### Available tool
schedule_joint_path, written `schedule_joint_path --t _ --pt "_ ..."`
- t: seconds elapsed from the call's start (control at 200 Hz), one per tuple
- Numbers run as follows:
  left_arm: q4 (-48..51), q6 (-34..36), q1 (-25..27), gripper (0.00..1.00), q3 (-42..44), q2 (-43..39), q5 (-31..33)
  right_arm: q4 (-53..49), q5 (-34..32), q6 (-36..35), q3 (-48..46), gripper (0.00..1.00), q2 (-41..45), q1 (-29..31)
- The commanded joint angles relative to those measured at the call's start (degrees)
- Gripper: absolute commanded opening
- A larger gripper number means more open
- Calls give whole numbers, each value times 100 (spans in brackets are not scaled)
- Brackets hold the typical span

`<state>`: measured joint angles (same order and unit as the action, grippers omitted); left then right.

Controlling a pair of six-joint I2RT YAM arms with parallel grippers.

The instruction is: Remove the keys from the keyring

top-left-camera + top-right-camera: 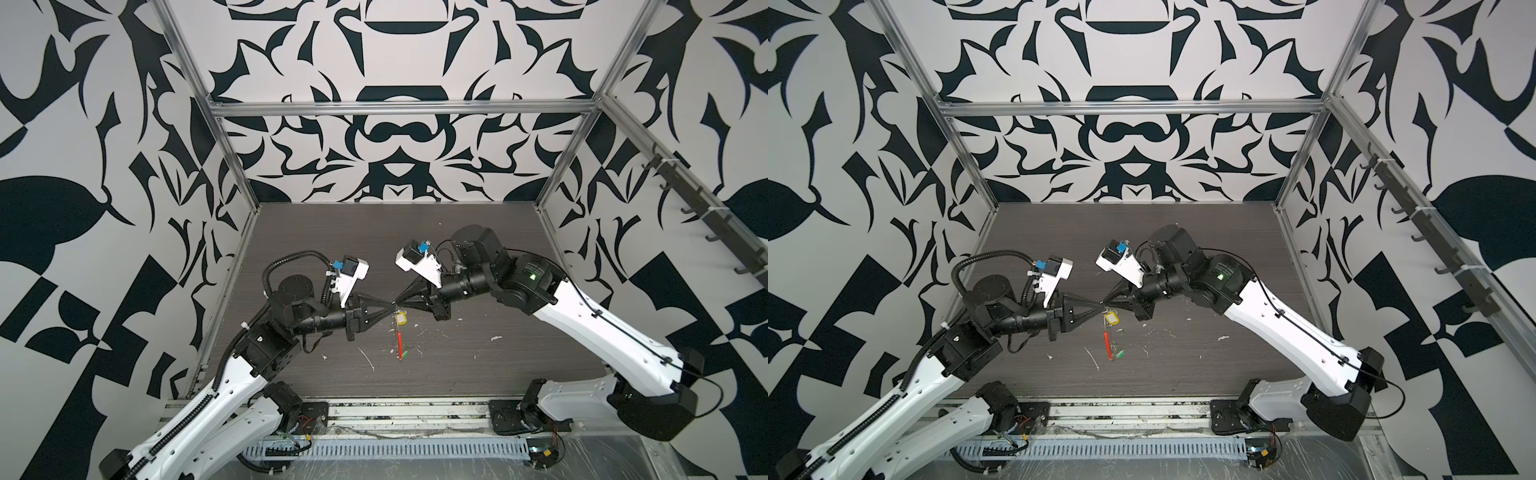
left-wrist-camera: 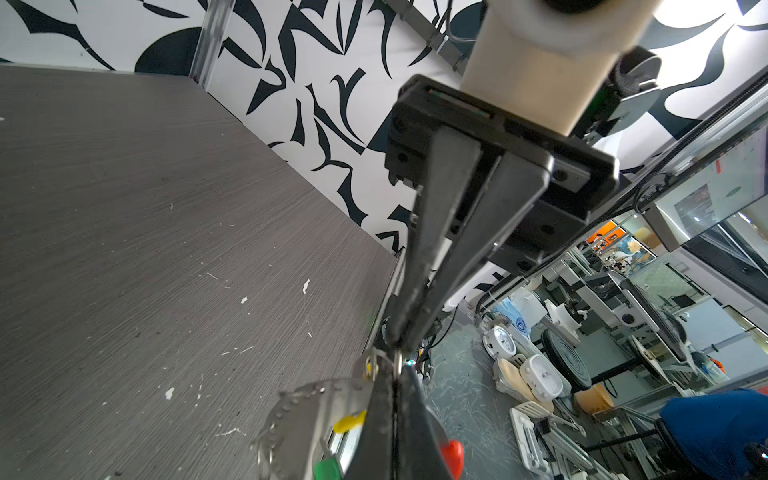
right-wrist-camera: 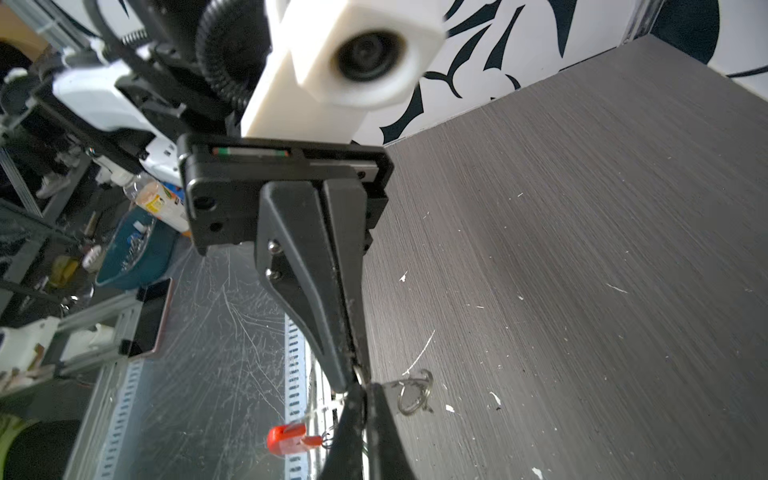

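Note:
Both grippers meet tip to tip above the table's middle. My left gripper (image 1: 390, 306) (image 2: 395, 374) is shut on the top of the keyring (image 1: 398, 345), a thin silver hoop with a red sleeve (image 3: 286, 436) and a perforated arc (image 2: 282, 411). The hoop hangs down from the tips. On it hang the keys: a yellow one (image 1: 401, 319) (image 2: 349, 422) near the top and a green one (image 1: 405, 354) (image 2: 328, 469) low down. My right gripper (image 1: 398, 302) (image 3: 364, 392) shows only a thin slit between its jaws, and a small silver loop (image 3: 415, 392) sits against one finger.
The dark wood-grain table (image 1: 457, 257) carries white flecks and scratches. Aluminium frame posts (image 1: 232, 166) stand at its back corners. A slotted cable tray (image 1: 374, 451) runs along the front edge, and a rail of hooks (image 1: 685, 199) lines the right wall.

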<state>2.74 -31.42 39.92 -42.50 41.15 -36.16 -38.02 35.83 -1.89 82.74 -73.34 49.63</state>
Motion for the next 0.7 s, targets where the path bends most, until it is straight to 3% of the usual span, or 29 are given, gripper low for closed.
schedule_joint_path --t 0.0,0.115,0.24,0.695 --pt "-331 47 7 0 121 -247 370 890 -149 346 -303 25 452 38" --pt "-651 -18 9 0 268 -381 529 1714 -544 646 -930 37 943 38" --pt "-968 -88 8 0 381 -456 549 2472 -727 886 -1615 42 1363 31" --pt "-1644 -268 16 0 552 -526 399 3103 -816 915 -2308 48 1255 302"
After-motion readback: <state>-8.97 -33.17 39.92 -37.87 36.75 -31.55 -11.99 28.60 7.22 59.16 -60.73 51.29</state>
